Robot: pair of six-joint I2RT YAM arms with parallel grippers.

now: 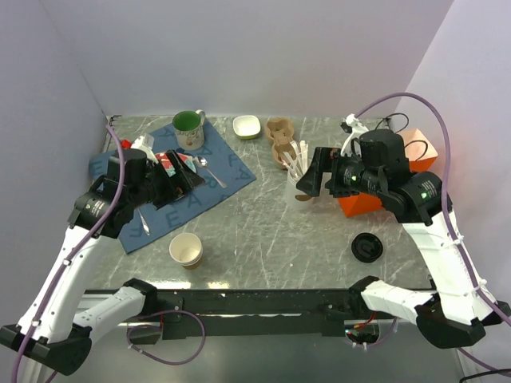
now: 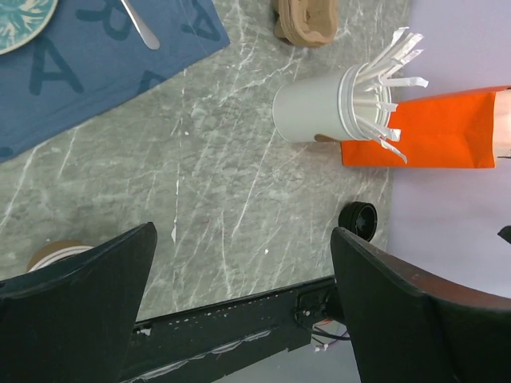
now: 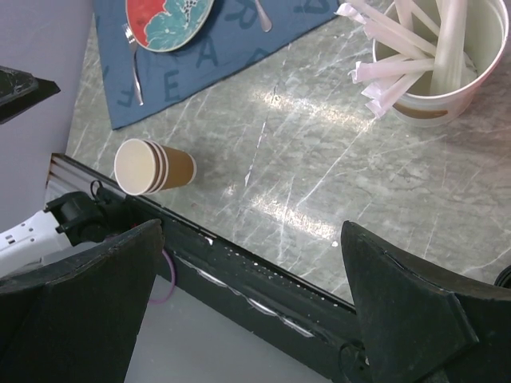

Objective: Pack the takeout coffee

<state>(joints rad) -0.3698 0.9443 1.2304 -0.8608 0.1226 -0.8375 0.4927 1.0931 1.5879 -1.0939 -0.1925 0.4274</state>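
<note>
No lidded brown cup shows in any view. A stack of lidless tan paper cups [image 1: 186,250] stands near the front edge, left of centre; it also shows in the right wrist view [image 3: 156,166]. A loose black lid [image 1: 366,246] lies at the front right and shows in the left wrist view [image 2: 357,218]. My left gripper [image 1: 180,182] is open and empty, held above the blue placemat [image 1: 227,169]; its jaws are wide apart in its wrist view [image 2: 243,231]. My right gripper [image 1: 311,179] is open and empty, beside the white straw cup [image 1: 295,183]; its jaws also stand wide [image 3: 252,225].
An orange paper bag [image 1: 357,206] lies at the right, mostly under the right arm. A cardboard cup carrier [image 1: 279,140], a white bowl [image 1: 247,126] and a green mug [image 1: 188,128] stand at the back. A plate [image 3: 168,20], spoon [image 1: 209,169] and fork [image 1: 144,222] lie on the placemat.
</note>
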